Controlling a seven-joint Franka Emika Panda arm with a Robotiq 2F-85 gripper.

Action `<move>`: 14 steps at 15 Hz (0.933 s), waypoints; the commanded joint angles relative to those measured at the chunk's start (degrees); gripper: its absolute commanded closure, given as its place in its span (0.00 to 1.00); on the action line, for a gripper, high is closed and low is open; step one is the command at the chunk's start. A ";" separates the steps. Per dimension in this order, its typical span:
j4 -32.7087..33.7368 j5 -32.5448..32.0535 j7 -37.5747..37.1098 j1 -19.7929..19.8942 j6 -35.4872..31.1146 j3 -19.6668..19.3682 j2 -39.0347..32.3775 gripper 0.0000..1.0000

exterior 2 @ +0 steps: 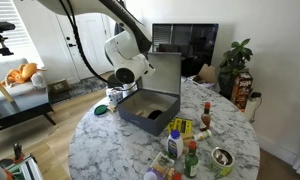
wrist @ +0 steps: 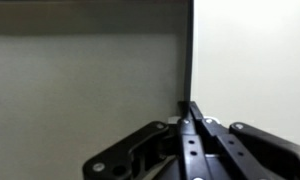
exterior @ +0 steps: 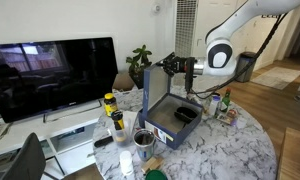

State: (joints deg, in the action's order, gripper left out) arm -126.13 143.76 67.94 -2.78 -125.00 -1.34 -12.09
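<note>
Here, in an exterior view, one television [exterior: 50, 75] fills the left of the frame. Two partly yellow bottles [exterior: 111, 103] stand left of centre. One dark blue box [exterior: 165, 125] sits mid-frame on the marbled desk [exterior: 225, 145], its flat lid [exterior: 155, 85] upright. The one gripper [exterior: 168, 66] is clenched on the lid's top edge.

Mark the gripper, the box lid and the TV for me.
gripper [wrist: 192, 110]: wrist view, where the closed fingertips meet at the lid's edge.
box lid [exterior 2: 166, 72]: an exterior view, middle of its upright panel.
TV [exterior: 55, 75]: an exterior view, centre of the dark screen.
</note>
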 commanded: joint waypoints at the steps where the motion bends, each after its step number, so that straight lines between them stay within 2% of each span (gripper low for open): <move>1: 0.16 -0.02 0.98 -0.84 -3.34 -0.21 -0.08 0.99; 14: -0.26 -0.14 0.34 -0.97 -7.13 -0.30 1.65 0.99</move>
State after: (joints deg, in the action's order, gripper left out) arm -125.83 143.76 68.05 -3.59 -129.64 -1.32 -10.73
